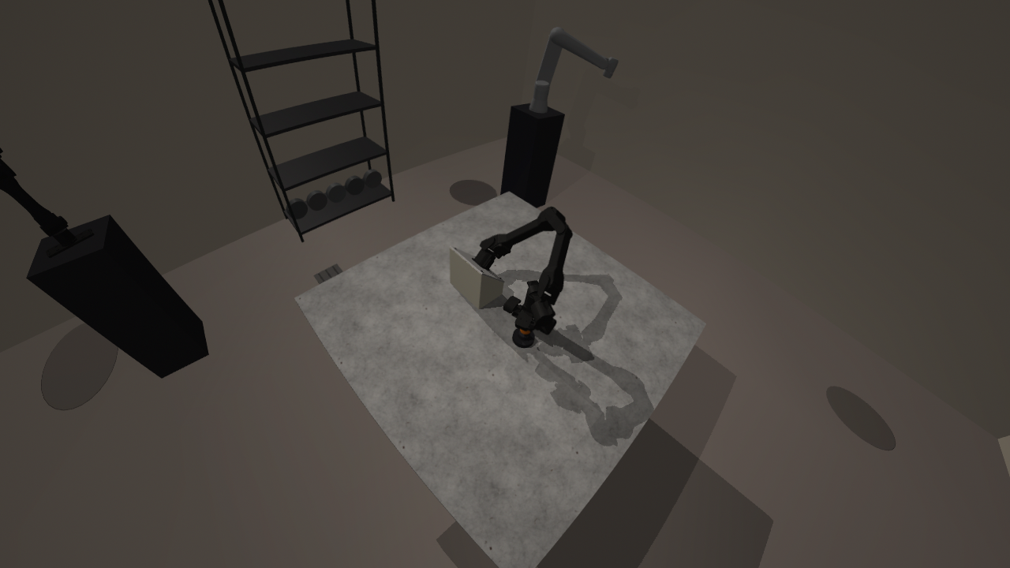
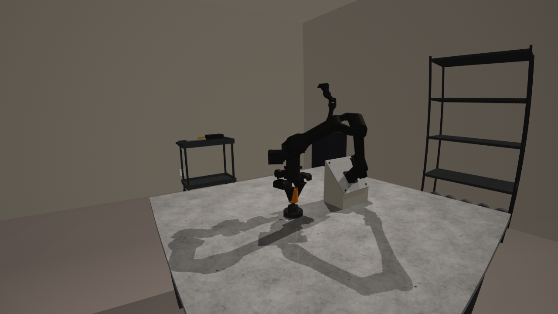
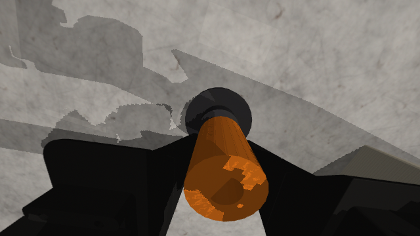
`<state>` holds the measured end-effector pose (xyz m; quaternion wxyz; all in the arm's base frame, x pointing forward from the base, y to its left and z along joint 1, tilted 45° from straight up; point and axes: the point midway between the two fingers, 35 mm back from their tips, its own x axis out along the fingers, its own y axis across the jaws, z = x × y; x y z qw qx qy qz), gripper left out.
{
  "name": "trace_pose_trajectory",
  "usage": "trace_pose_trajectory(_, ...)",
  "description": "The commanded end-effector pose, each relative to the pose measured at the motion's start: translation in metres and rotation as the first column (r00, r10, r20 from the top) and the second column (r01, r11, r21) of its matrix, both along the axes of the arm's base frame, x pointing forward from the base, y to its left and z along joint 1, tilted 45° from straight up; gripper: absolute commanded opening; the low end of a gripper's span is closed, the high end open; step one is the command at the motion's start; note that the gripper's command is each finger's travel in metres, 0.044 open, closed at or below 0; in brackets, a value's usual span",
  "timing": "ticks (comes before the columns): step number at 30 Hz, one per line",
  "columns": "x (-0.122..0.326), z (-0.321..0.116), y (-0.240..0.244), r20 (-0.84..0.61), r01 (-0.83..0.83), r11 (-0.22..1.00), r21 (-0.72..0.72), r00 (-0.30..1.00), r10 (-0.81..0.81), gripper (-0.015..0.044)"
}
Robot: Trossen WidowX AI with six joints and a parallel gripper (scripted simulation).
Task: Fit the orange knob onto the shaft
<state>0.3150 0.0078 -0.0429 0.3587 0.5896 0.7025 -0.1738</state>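
The orange knob (image 1: 524, 331) (image 2: 295, 196) (image 3: 210, 170) is upright, with a recess with a flat side in its top face. My gripper (image 2: 293, 198) (image 3: 220, 141) is shut on the knob, one finger on each side. The dark round pedestal (image 1: 523, 341) (image 2: 293, 213) (image 3: 230, 98) stands on the table under the knob. In the exterior view the knob's lower end is just above the pedestal's narrower upper part. The shaft is hidden, and I cannot tell whether the knob touches it or how their flat sides lie.
A beige box (image 1: 465, 284) (image 2: 333, 187) with a sloping light panel stands on the grey table (image 1: 395, 367) (image 2: 343, 242), and the arm's base is on that panel. A shelf rack (image 1: 317, 109) (image 2: 476, 140) and a cart (image 2: 206, 142) stand beyond the table. Arm shadows cross the table top.
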Motion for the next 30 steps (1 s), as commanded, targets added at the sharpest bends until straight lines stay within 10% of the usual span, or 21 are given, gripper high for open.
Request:
trace_pose_trajectory(1,0.0016,0.0021,-0.0006,0.001,0.004,1.000,-0.001,1.000,-0.004,0.0000)
trace_pose_trajectory(30,0.0012,0.0020,-0.0030,-0.137,0.144,0.989,-0.021,0.980,-0.145,0.0000)
